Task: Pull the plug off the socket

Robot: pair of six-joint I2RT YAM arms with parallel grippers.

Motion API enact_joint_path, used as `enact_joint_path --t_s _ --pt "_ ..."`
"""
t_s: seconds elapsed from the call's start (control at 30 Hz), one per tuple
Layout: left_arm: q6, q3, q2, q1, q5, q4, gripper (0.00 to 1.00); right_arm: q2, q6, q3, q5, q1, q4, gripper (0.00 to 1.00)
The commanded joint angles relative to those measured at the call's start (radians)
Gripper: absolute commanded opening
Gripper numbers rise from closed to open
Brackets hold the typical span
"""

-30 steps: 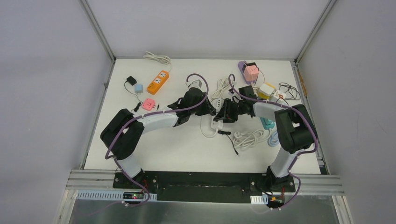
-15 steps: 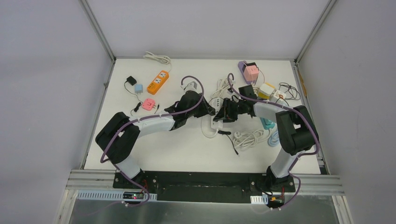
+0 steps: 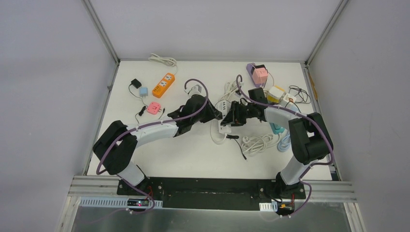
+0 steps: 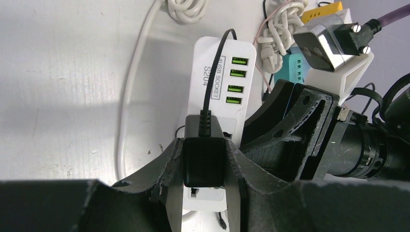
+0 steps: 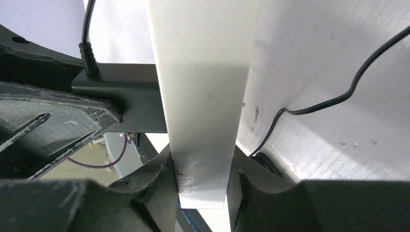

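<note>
White bench [image 3: 193, 154], carrying strips, adapters and coiled leads. The working pair sits mid-bench, slightly right of centre.

Left arm [image 3: 150, 129]: changed over the last second. The elbow has swung out to the near left and the forearm lies flatter and longer, while the wrist end has barely shifted. This reads as the arm setting itself to pull, not as a pull completed.

Right arm [image 3: 304, 137]: little altered, reaching in from the right.

White power strip [image 3: 223, 126]: place unchanged, between the two grippers. The right gripper [image 5: 202, 181] is clamped across its narrow body, judged to serve as the anchor.

Black plug [image 4: 203, 155]: squarish matt block standing on the strip's face, at the end away from the ports. The left gripper [image 4: 204, 166] is closed on its two sides. In the right wrist view its body meets the strip with no gap seen, so it is judged not yet out.

Black cord [image 4: 211, 72]: thin, leaves the plug through a ribbed collar and runs over the strip.

Green USB ports [image 4: 235, 79]: four in a row on the strip, beyond the plug, all vacant.
</note>
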Motion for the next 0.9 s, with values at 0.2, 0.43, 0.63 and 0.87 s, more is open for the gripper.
enact_joint_path --t_s 0.2,0.43,0.63,0.87 --pt "-0.013 0.041 -0.122 0.002 -0.067 0.025 0.0 -0.048 -0.06 -0.027 -0.054 0.004 0.027 0.0" --pt "0.166 0.057 -0.161 0.0 -0.062 -0.01 0.0 -0.059 -0.078 -0.037 -0.056 0.014 0.016 0.0" --pt "0.232 0.051 -0.163 0.0 0.0 0.042 0.0 -0.068 -0.089 -0.043 -0.064 0.017 0.015 0.0" --pt "0.2 -0.008 -0.174 0.0 0.037 0.152 0.0 -0.082 -0.086 -0.053 -0.07 0.016 0.019 0.0"
